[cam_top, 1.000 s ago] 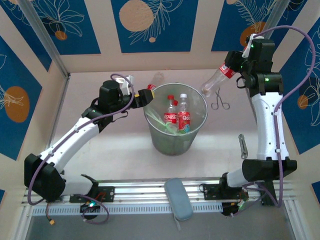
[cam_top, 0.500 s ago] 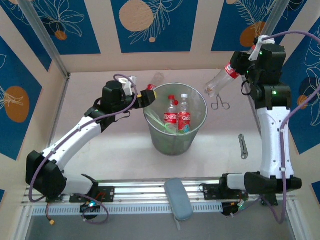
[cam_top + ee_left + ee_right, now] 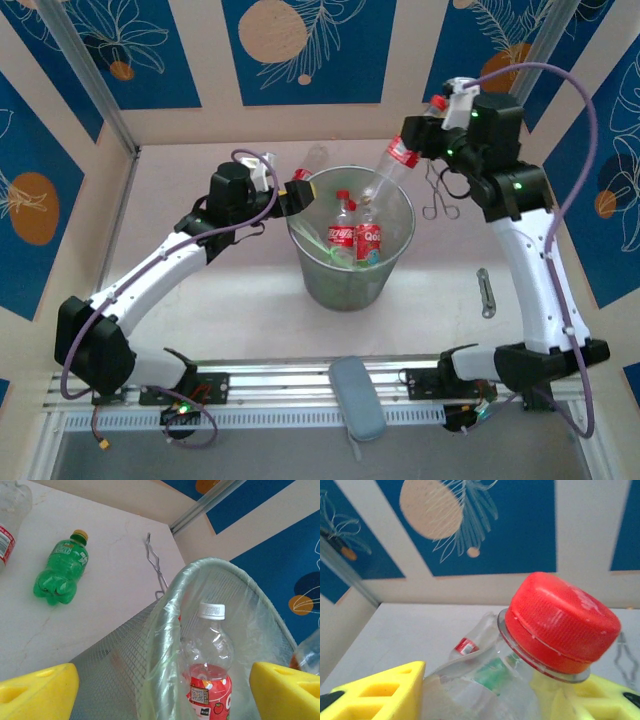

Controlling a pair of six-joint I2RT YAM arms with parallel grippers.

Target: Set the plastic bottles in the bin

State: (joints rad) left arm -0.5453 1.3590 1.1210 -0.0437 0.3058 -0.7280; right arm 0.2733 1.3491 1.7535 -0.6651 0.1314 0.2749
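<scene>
Bottle of green plastic [image 3: 59,572] lies beyond bin [image 3: 161,650] in left-wrist view.

Metal forceps [image 3: 438,206] lie flat on the pale table [image 3: 230,300], right of centre. Small metal tool [image 3: 486,293] sits nearer. Grey-blue oblong case [image 3: 357,397] lies across the front rail [image 3: 270,385].

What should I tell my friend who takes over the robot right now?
Left gripper: open, empty, at the bin's left rim.
Right gripper: shut on a red-capped bottle, tilted over the bin's far rim, not yet dropped.
Done: a white-capped bottle and a red-labelled bottle stand in the bin.
To do: release the held one; a green bottle and a clear bottle lie on the table behind the bin.
</scene>
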